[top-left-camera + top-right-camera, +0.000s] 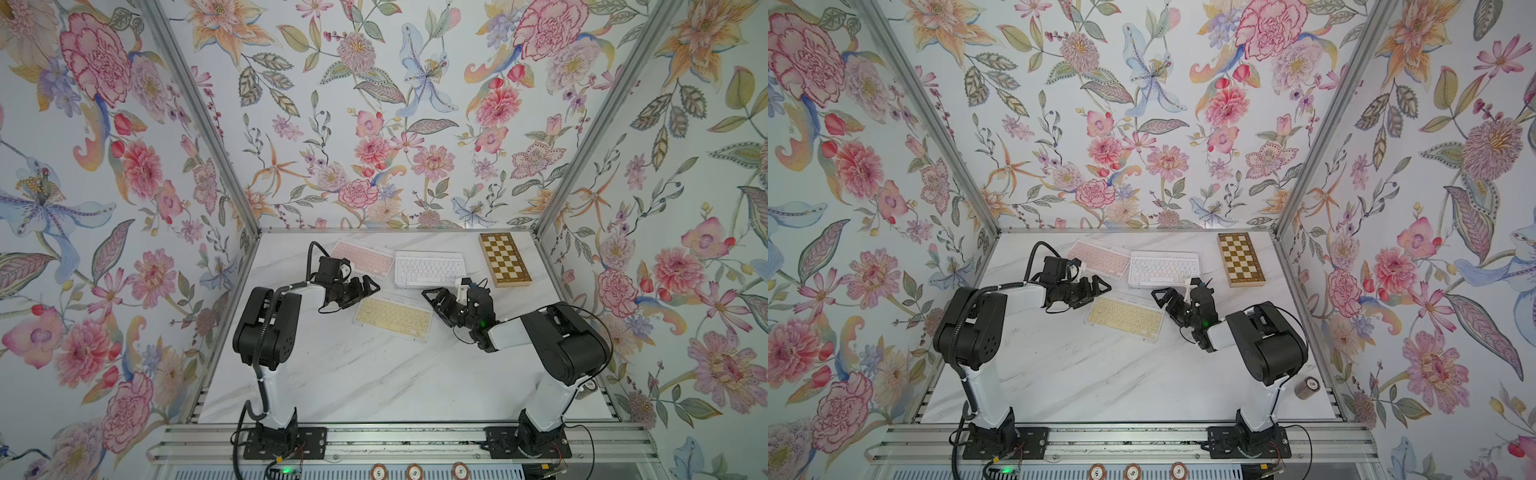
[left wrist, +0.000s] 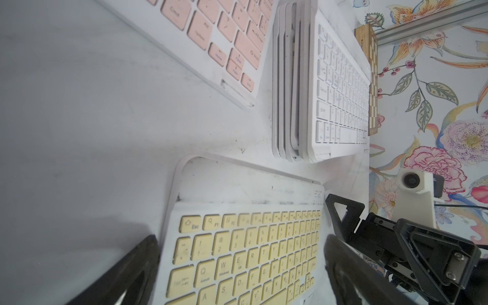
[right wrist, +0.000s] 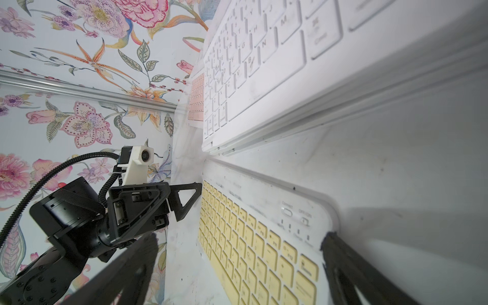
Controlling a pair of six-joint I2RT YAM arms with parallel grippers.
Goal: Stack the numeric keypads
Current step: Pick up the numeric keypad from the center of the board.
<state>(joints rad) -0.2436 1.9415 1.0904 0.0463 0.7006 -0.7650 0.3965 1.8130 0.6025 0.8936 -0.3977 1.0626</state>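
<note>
A yellow-keyed keypad [image 1: 392, 318] [image 1: 1125, 318] lies flat in the middle of the table. My left gripper [image 1: 365, 296] [image 2: 239, 264] is open and straddles its left short end [image 2: 264, 237]. On the opposite short end [image 3: 237, 219] my right gripper [image 1: 432, 305] [image 3: 237, 250] is open in the same way. Behind it stands a stack of several keypads with a white-keyed one on top [image 1: 430, 269] [image 2: 340, 100] [image 3: 250, 66]. A pink-keyed keypad [image 1: 363, 257] [image 2: 224, 34] lies alone at the back left, next to the stack.
A brown-and-cream chessboard [image 1: 505, 259] [image 1: 1241, 259] lies at the back right. A small roll [image 1: 1307, 387] stands near the right wall by the right arm's base. Flowered walls enclose the table on three sides. The front half of the marble table [image 1: 353, 382] is bare.
</note>
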